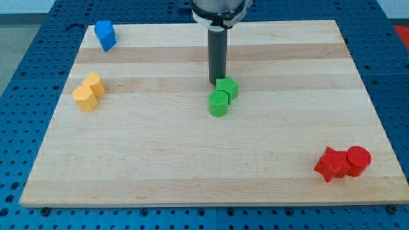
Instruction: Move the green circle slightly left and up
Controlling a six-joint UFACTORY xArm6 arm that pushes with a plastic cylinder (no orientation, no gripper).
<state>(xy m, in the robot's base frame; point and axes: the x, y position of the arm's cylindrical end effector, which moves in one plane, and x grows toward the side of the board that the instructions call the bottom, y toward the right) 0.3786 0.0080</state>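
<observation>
Gripper: none fitted; arm ends in dark rod, so no open/closed state to tell; my tip [216, 83] sits just above green pair.

Tip touches or nearly touches top-left edge of green block [227, 87] w/ angular shape, near tabletop [192, 160] centre. Green circle [218, 103] is just below-left of that block, touching it. Blue block [105, 35] at view's top left. Two yellow blocks [89, 92] touching at view's left, shapes unclear. Red star-like block [331, 163] & red circle [358, 160] touching at view's bottom right, well apart from rest.
</observation>
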